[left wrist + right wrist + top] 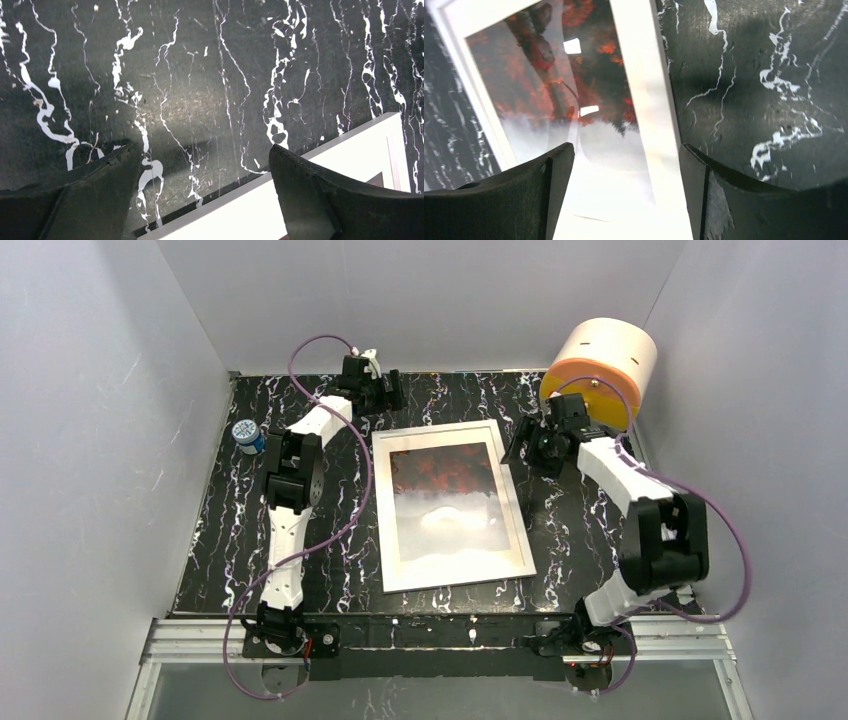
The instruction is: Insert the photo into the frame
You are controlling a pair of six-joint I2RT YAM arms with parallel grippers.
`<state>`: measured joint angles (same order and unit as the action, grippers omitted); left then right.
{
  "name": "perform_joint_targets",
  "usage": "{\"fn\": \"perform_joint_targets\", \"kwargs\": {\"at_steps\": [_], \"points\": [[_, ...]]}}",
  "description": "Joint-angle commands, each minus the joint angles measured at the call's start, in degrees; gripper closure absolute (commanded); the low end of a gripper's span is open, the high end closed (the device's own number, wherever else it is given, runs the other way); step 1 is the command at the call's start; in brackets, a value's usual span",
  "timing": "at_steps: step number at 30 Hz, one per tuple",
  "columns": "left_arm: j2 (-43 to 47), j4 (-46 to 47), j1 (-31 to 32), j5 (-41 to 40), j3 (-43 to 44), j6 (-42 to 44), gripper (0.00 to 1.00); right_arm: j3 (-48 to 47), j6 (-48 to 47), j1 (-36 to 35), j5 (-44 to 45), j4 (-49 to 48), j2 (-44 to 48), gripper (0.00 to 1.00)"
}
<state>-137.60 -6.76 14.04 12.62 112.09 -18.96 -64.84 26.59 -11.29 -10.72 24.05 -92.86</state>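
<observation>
Frame [512,502] flat on bench [570,540], long axis near-far, slightly skewed. Photo [445,495] inside, red forest at far end. Left tool [390,392] and right tool [522,448] both spread apart, empty.

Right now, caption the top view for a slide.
Photo in frame on table, left tool and right tool open beside it.

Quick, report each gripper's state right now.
The left gripper is open over the table, holding nothing.
The right gripper is open, its fingers spread above the edge of the frame, holding nothing.
</observation>
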Motion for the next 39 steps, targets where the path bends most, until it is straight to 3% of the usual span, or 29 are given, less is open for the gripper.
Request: {"fn": "perform_joint_targets", "kwargs": {"at_steps": [1,4,9,12,15,23,39], "points": [[-0.39,3.74,-0.23,2.42,-0.36,2.3,0.02,0.97,3.05,-0.74,3.35,7.06,9.29,0.15],[-0.69,2.6,-0.17,7.94,-0.36,3.13,0.03,5.58,0.35,-0.8,-4.82,12.03,14.23,0.14],[-0.94,0.1,-0.16,13.61,-1.0,3.23,0.05,13.54,-7.97,-2.51,-27.09,19.19,21.47,0.14],[-0.59,-1.68,-0.16,13.22,-2.74,3.6,0.06,16.2,-6.79,-10.0,-28.92,20.38,24.24,0.26],[-0.2,-3.15,-0.2,13.2,-4.41,3.92,0.06,19.33,-0.77,-16.67,-26.63,19.03,23.53,0.33],[0.08,-5.72,-0.2,15.23,-6.29,4.11,0.08,25.41,4.79,-25.44,-21.56,18.09,21.74,0.28],[1.27,-16.92,-0.88,17.27,-7.43,11.75,0.08,26.93,14.18,-26.51,8.74,4.94,14.39,0.21]]}}
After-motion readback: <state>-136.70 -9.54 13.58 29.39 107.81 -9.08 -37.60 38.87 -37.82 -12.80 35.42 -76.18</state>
